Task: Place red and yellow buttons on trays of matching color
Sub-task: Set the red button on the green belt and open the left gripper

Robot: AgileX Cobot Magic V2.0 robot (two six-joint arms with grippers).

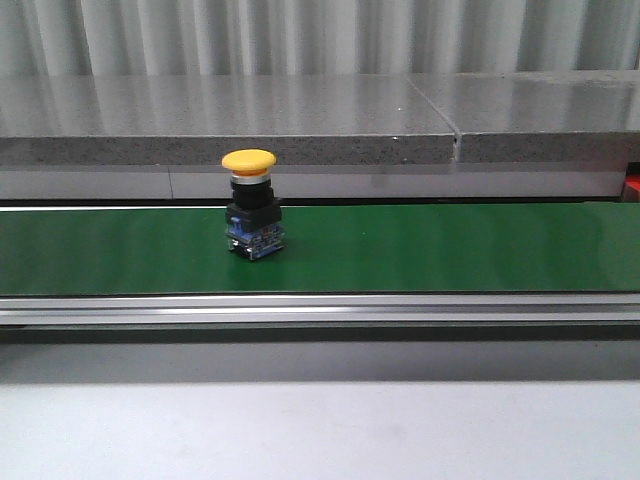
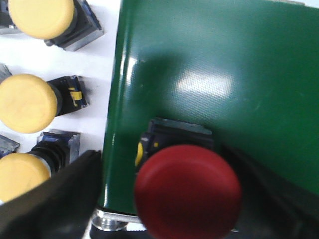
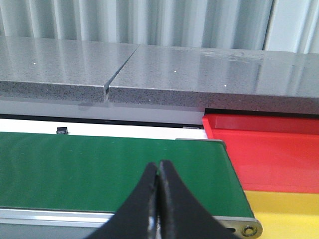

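A yellow button (image 1: 249, 204) stands upright on the green belt (image 1: 450, 245) in the front view, with no gripper near it. In the left wrist view a red button (image 2: 188, 191) stands at the belt's end (image 2: 224, 74). My left gripper (image 2: 164, 155) is open and straddles it; one finger (image 2: 50, 204) stands clear of it, the other (image 2: 279, 199) is close beside it. My right gripper (image 3: 158, 165) is shut and empty over the belt's near edge (image 3: 89, 169). Just past that belt end lie a red tray (image 3: 264, 149) and a yellow tray (image 3: 284, 211).
Three more yellow buttons (image 2: 41, 15) (image 2: 27, 102) (image 2: 20, 174) lie on a white surface beside the belt end near my left gripper. A grey stone ledge (image 1: 300, 130) runs behind the belt, and a metal rail (image 1: 320, 308) runs along its front.
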